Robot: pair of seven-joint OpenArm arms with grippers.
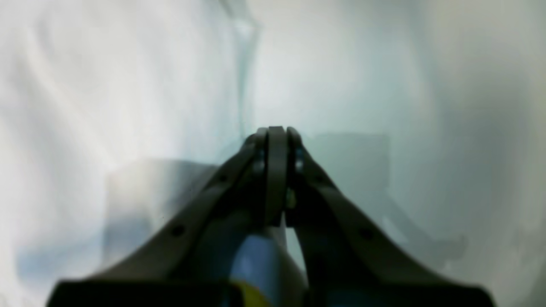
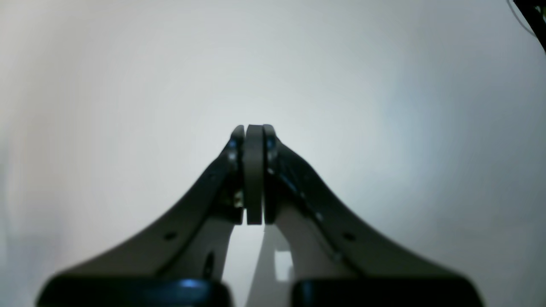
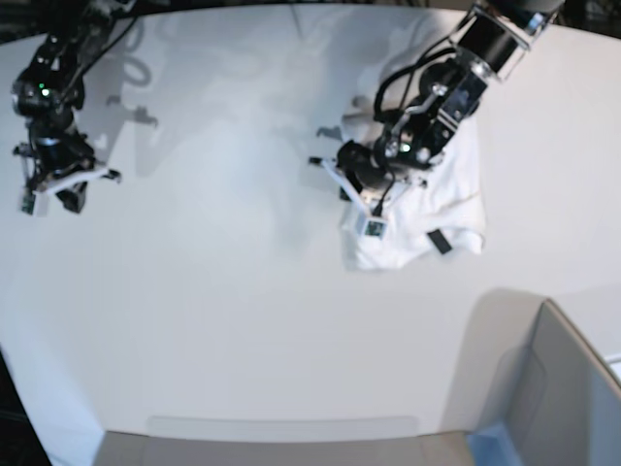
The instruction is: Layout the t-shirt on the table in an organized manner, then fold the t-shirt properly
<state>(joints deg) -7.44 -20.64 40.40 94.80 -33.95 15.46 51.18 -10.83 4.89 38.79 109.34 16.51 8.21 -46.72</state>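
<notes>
On the far right side of the white table (image 3: 243, 340), the t-shirt (image 3: 456, 194) lies folded in a compact, roughly rectangular shape, a little creased, its print hidden and a small black tag (image 3: 439, 241) showing at its near edge. The left gripper (image 3: 340, 175) hovers low at the shirt's left border, jaws pressed fully together; its wrist camera shows the closed tips (image 1: 276, 136) over blurred white fabric, with no cloth visibly pinched between them, so it appears to be holding nothing. That position suggests the arm is set at the garment's edge to nudge or drag it toward open tabletop, though contact cannot be confirmed. The right gripper (image 3: 58, 180) sits well apart at the opposite side of the table, also clamped shut and empty, its wrist view showing only closed tips (image 2: 254, 132) above bare white surface, likely parked clear so the working arm has room. A grey bin (image 3: 553, 388) with a blue corner stands at the near right. Judged from the compact shirt, the spreading stage is done and folding is well along.
</notes>
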